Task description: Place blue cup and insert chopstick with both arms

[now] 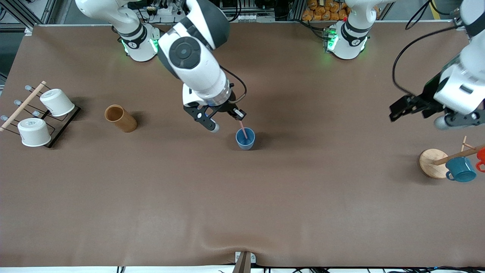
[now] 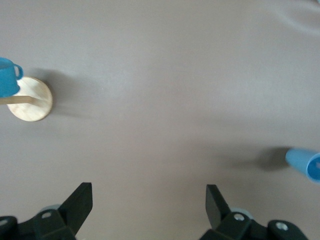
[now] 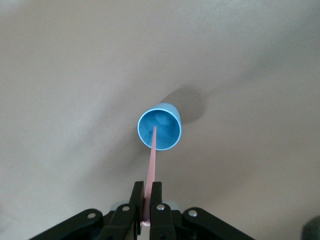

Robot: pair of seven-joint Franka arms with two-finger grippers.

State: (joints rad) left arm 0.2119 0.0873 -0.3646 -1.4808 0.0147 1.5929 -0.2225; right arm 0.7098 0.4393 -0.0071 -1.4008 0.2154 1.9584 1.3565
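blue cup (image 3: 160, 125): smooth plastic, seemingly | table (image 1: 242, 204): matt brown cloth | holder (image 1: 120, 118): wood

The small, plain light-blue plastic tumbler (image 1: 245, 138), handleless and slightly tapered, is standing upright with its mouth open upward near the middle of the table. The thin, straight pink stick (image 1: 243, 129) is leaning at a slant, its lower end sitting inside the tumbler's mouth (image 3: 160, 131) and its upper end rising out past the rim, toward the robots' side of the table. The stick (image 3: 151, 170) is looking roughly twice as long as the tumbler is tall.
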